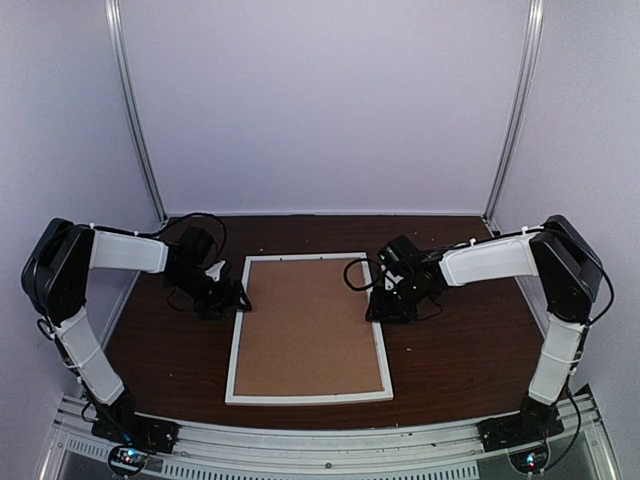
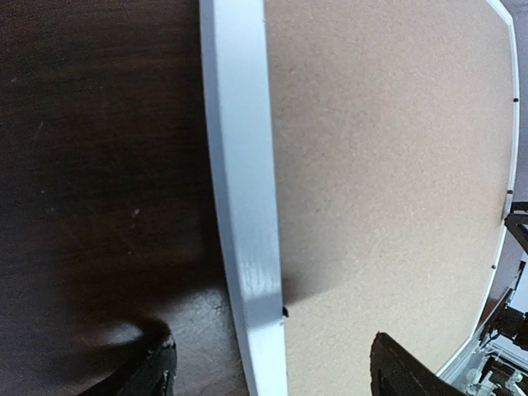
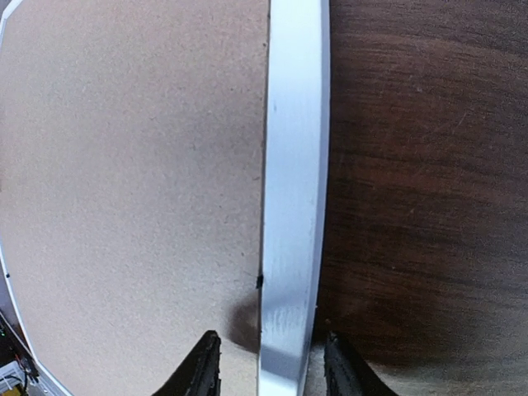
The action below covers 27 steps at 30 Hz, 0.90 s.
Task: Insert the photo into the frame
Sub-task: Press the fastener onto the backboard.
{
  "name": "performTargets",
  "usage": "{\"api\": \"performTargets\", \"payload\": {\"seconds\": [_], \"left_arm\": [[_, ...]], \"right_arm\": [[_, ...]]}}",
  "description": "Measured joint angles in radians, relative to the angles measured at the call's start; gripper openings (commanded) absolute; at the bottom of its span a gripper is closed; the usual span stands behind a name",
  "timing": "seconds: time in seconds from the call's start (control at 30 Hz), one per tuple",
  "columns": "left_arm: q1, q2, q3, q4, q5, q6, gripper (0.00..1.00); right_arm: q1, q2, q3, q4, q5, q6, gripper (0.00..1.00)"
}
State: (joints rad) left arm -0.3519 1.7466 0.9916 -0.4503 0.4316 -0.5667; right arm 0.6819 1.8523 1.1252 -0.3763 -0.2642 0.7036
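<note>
Dark brown wood-grain table [image 1: 460, 350], enclosed by pale lilac walls [image 1: 320, 100], carries the thin-edged white rectangular picture frame [image 1: 308, 397] at its centre, between the two arms. It lies flat with its back upward. Its long axis runs from the arms' bases toward the rear wall, its short sides parallel to the table's near edge. A plain brown fibre backing board [image 1: 310, 325] fills the opening, and whatever lies beneath it is hidden. The left gripper [image 2: 276, 367] stands spread wide astride the far part of the frame's left rail, one finger [image 2: 153, 371] over the table and the other over the board, grasping nothing. The right gripper [image 3: 268, 363] straddles the right rail more narrowly, unclenched, with a gap showing on the board side. A small black tab [image 3: 260, 280] sits at that rail's inner edge.
</note>
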Motion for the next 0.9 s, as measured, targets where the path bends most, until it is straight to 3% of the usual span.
{"api": "performTargets", "payload": {"seconds": [0.23, 0.37, 0.47, 0.63, 0.9], "left_arm": [[-0.066, 0.009, 0.000, 0.018, 0.008, -0.027, 0.70], [-0.079, 0.009, -0.002, 0.018, -0.003, -0.037, 0.68], [-0.084, 0.007, -0.004, 0.016, -0.003, -0.041, 0.67], [-0.098, 0.000, 0.002, -0.012, -0.027, -0.034, 0.71], [-0.106, 0.012, 0.112, -0.082, -0.096, -0.005, 0.74]], "right_arm": [[0.000, 0.002, -0.021, 0.037, -0.035, 0.019, 0.23], [-0.003, -0.036, -0.078, 0.068, -0.042, 0.043, 0.21], [0.003, -0.068, -0.111, 0.071, -0.042, 0.061, 0.22], [0.008, -0.090, -0.113, 0.049, -0.025, 0.061, 0.37], [-0.016, -0.031, 0.045, -0.020, 0.011, 0.013, 0.38]]}}
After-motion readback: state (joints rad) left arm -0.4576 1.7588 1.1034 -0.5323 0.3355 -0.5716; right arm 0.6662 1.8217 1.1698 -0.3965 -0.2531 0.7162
